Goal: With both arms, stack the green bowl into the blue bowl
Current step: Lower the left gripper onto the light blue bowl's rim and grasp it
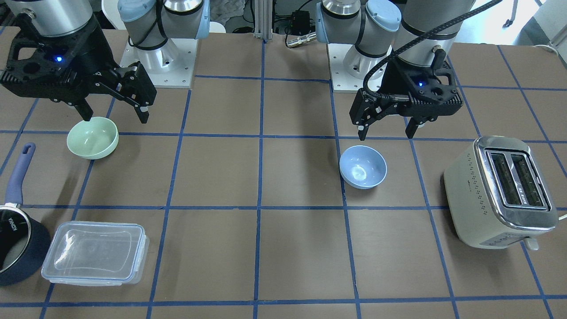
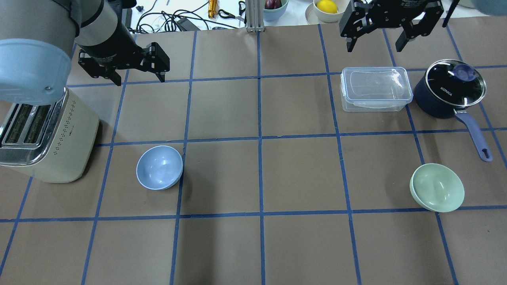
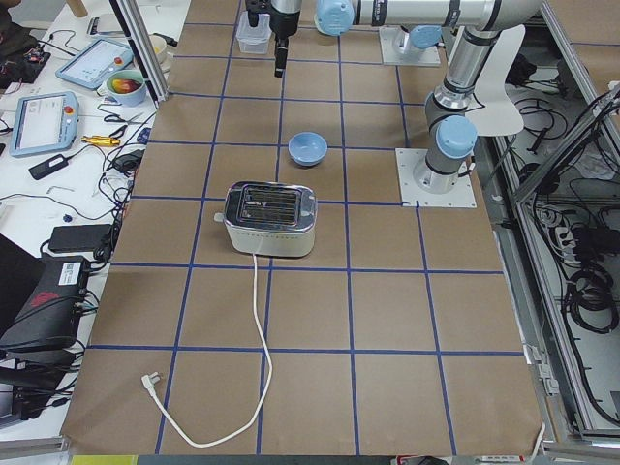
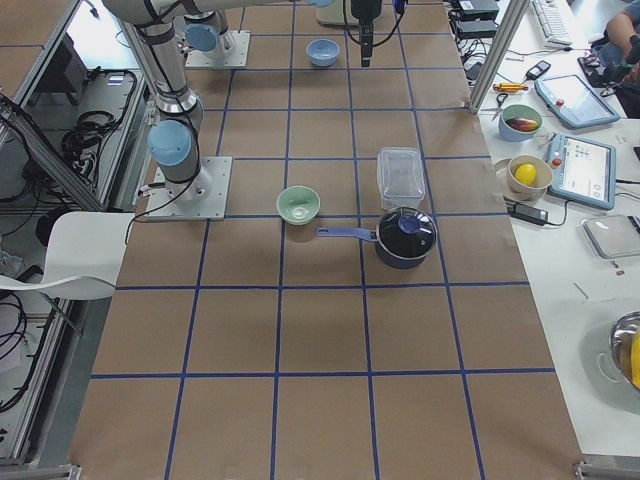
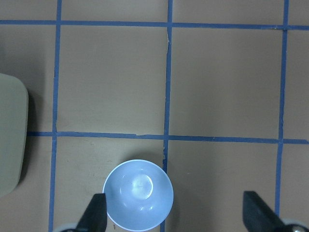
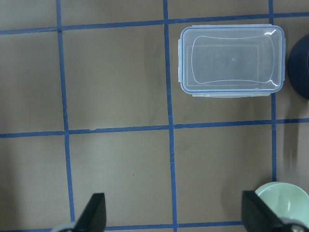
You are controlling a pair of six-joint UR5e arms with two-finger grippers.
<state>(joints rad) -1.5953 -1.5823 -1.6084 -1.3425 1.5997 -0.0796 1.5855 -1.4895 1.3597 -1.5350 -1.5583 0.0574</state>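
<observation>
The green bowl (image 1: 92, 138) stands upright and empty on the table's right half; it also shows in the overhead view (image 2: 437, 187) and at the right wrist view's bottom corner (image 6: 282, 200). The blue bowl (image 1: 363, 167) stands upright and empty on the left half, next to the toaster, as the overhead view (image 2: 159, 167) and the left wrist view (image 5: 138, 194) show. My left gripper (image 1: 386, 134) (image 2: 139, 80) is open and empty, raised above the table beyond the blue bowl. My right gripper (image 1: 115, 118) is open and empty, raised well above the table (image 2: 374, 48).
A cream toaster (image 2: 43, 138) stands at the left edge. A clear lidded plastic container (image 2: 375, 89) and a dark navy saucepan (image 2: 449, 89) with a long handle sit beyond the green bowl. Blue tape lines grid the brown table (image 2: 257, 178).
</observation>
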